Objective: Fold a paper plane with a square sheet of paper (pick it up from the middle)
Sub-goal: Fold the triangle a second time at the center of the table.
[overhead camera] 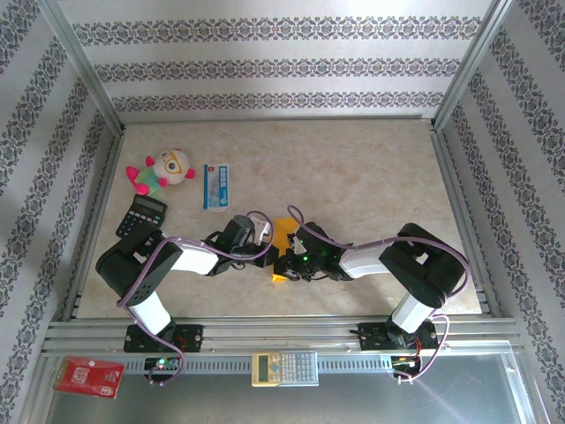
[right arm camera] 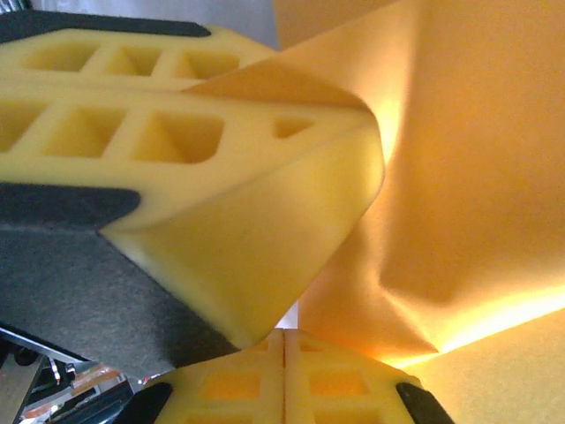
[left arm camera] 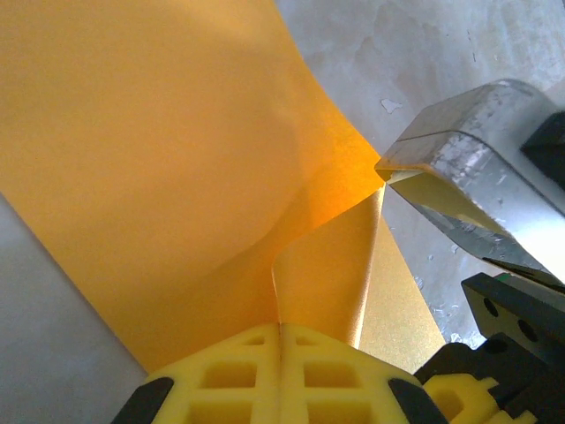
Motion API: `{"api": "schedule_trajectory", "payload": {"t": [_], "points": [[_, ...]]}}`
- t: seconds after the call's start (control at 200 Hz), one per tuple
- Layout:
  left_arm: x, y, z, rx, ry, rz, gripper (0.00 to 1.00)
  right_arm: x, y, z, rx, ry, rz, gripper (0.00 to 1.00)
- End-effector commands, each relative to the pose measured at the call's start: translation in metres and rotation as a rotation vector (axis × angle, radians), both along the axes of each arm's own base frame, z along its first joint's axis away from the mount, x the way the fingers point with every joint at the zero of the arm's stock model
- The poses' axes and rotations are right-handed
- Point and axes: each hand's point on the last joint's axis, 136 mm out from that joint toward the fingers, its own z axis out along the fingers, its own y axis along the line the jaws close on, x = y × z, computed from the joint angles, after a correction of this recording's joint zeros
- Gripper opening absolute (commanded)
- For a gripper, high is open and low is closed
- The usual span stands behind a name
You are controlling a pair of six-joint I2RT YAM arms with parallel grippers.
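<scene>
Square sheet of paper (overhead camera: pixel 282 231): orange-yellow, lifted off the desk (overhead camera: pixel 371 177) at the near middle, between the two wrists; buckled into a soft fold, with light glowing through the crease.
Paper in the left wrist view: a broad sheet (left arm camera: pixel 159 159) slopes up and away, and a narrow pleat runs down into the finger seam.
Paper in the right wrist view: a curved wall (right arm camera: pixel 477 177) with a bright crease low on the right.
Left claw (overhead camera: pixel 263 256): yellow fingers pressed together, pinching the paper's pleat at the seam (left arm camera: pixel 281 353).
Right claw (overhead camera: pixel 284 265): fingers closed flat against each other (right arm camera: pixel 284 353); paper rises just above the tips, but a grip on it cannot be made out.
Claw spacing: nearly touching; a left finger (right arm camera: pixel 221 159) looms right over the right claw's tips.
Plush toy (overhead camera: pixel 163 170): far left of the desk, white with pink limbs.
Blue-and-white packet (overhead camera: pixel 216 185): just right of the toy, lying flat.
Black calculator (overhead camera: pixel 141 215): near the left edge, below the toy.
Beige calculator (overhead camera: pixel 284 368): on the front rail, between the arm bases.
Red packet (overhead camera: pixel 88 375): front rail, far left.
</scene>
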Motion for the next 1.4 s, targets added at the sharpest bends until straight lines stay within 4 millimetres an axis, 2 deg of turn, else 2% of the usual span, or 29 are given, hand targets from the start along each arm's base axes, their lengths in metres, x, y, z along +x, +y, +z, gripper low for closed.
{"api": "schedule_trajectory", "payload": {"t": [0.0,0.08,0.16,0.415,0.555,1.039,1.269,1.394], "points": [[-0.018,0.044,-0.059,0.236,0.12,0.063,0.0,-0.001,-0.004,-0.014,-0.032,0.005,-0.018,0.07],[-0.018,0.044,-0.059,0.236,0.119,0.063,0.0,-0.005,-0.008,-0.024,-0.056,0.029,-0.021,0.07],[-0.018,0.043,-0.058,0.236,0.12,0.061,0.0,-0.006,-0.008,-0.026,-0.055,0.037,-0.019,0.07],[-0.017,0.043,-0.058,0.235,0.118,0.065,0.0,0.001,-0.004,-0.001,-0.002,-0.003,-0.022,0.07],[-0.017,0.043,-0.058,0.234,0.118,0.064,0.0,-0.002,-0.001,0.004,0.01,-0.012,-0.018,0.07],[-0.017,0.045,-0.058,0.244,0.115,0.062,0.0,-0.016,-0.009,-0.03,-0.067,0.064,-0.025,0.07],[-0.018,0.045,-0.058,0.247,0.114,0.062,0.0,-0.006,-0.003,-0.004,-0.02,0.022,-0.029,0.07],[-0.017,0.045,-0.057,0.245,0.112,0.062,0.0,-0.006,0.001,0.002,-0.006,0.015,-0.027,0.07]]}}
